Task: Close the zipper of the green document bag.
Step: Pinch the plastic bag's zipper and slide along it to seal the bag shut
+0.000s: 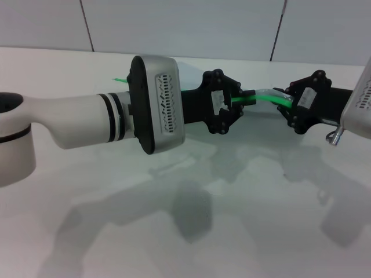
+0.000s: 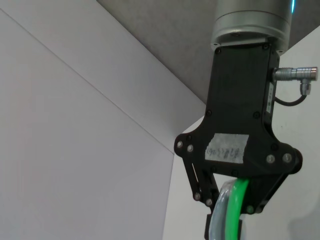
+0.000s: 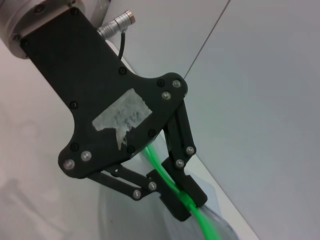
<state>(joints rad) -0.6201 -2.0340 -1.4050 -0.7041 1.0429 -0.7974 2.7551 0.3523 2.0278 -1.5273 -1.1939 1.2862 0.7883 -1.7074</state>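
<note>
The green document bag (image 3: pixel 125 220) hangs above the table, held edge-on between both grippers, and its translucent body shows mostly in the right wrist view. Its zipper (image 1: pixel 264 96) is a bright green strip running from behind the left wrist across to the right. My left gripper (image 1: pixel 246 99) is shut on that strip near its middle, and the right wrist view shows the left gripper (image 3: pixel 184 199) pinching it. My right gripper (image 1: pixel 287 102) is shut on the strip's right end, where the zipper (image 2: pixel 238 199) bends upward between the fingers of the right gripper (image 2: pixel 226 222). I cannot make out the slider tab.
The white table (image 1: pixel 174 231) lies below both arms and carries only their shadows. A grey panelled wall (image 1: pixel 185 23) closes off the back. The left arm's white wrist housing (image 1: pixel 156 104) hides part of the green strip.
</note>
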